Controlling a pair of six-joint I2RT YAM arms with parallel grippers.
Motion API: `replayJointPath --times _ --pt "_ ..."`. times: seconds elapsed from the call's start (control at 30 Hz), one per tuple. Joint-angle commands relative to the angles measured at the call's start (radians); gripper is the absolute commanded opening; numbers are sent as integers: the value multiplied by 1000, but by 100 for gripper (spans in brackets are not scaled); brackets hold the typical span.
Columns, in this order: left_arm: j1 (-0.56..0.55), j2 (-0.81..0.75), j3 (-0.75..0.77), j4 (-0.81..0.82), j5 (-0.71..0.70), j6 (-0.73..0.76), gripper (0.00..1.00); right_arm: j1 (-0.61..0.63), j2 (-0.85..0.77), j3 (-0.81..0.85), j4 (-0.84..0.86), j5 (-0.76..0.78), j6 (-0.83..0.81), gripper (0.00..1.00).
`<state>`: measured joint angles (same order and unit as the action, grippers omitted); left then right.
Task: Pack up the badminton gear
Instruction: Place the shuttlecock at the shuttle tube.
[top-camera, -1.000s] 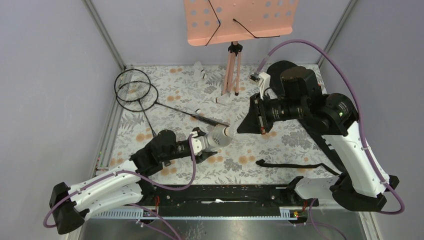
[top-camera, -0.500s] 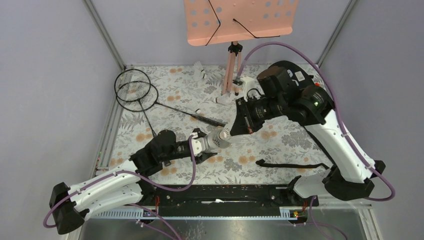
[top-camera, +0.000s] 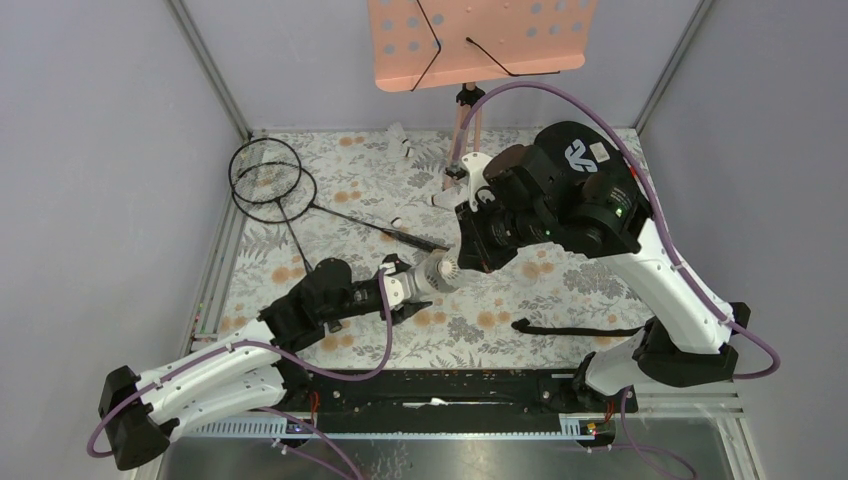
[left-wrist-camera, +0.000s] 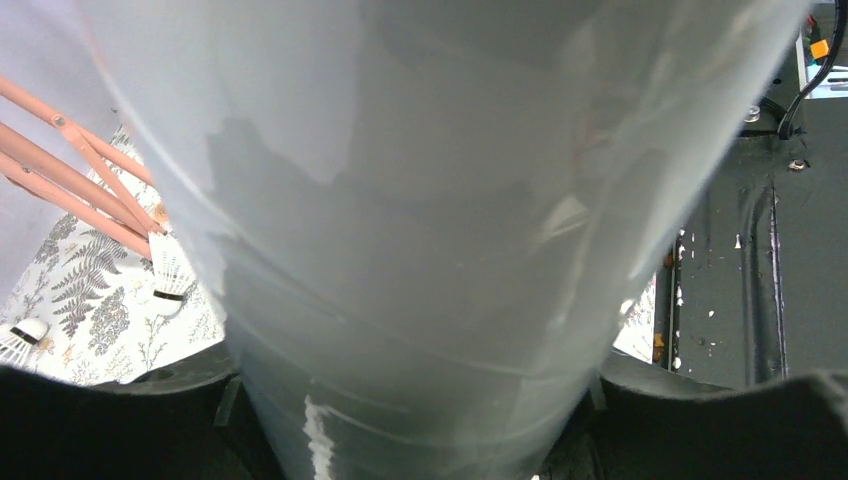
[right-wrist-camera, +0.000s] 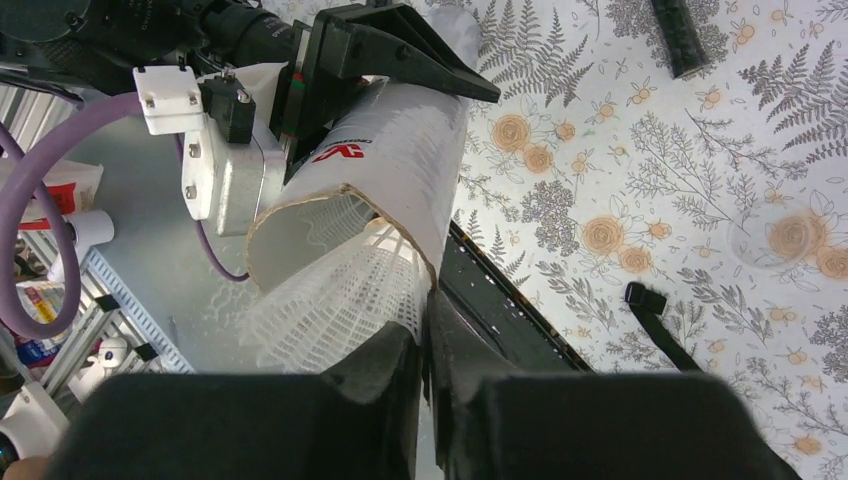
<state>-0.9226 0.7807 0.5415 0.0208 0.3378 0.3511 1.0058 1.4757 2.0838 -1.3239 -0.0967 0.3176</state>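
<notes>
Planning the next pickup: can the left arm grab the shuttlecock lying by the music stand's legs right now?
Probably not: the left gripper is shut on the white tube, so it has no free fingers, and the right arm crowds the space beside that shuttlecock.

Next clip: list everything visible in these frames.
thin black rackets: two, black, overlapping, far left of floral cloth.
loose white feather shuttlecocks: at least three, white, far middle near the stand's legs.
fourth white shuttlecock: one, white, at the tube's open mouth.
long white tube: one, white, centre.
pink perforated music stand: one, pink, far edge.
black strap: one, black, near right.
left gripper: one, black, jaws shut on tube.
right gripper: one, black, jaws shut on fourth shuttlecock.
</notes>
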Motion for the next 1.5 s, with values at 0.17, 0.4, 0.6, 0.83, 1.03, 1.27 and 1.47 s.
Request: replayJointPath --times 0.17,0.4,0.6,0.83,1.03,1.27,1.47 --pt "-7 7 11 -4 43 -31 49 23 -13 3 29 83 -19 38" --pt "-7 -15 -1 4 43 -32 49 22 -102 -44 86 79 -29 42" --pt "-7 -19 -4 10 34 -35 49 22 -170 -132 182 -39 -47 34" --pt "-7 -10 -2 22 22 -44 49 33 -87 -135 201 -74 -65 29" --pt "-7 -8 0 30 10 -54 49 89 48 -47 138 68 -98 29" --pt "-8 -22 -8 49 -13 -67 50 117 104 -52 146 91 -105 28" --pt "-8 -45 -33 103 -52 -102 50 118 15 -20 240 91 -127 38"
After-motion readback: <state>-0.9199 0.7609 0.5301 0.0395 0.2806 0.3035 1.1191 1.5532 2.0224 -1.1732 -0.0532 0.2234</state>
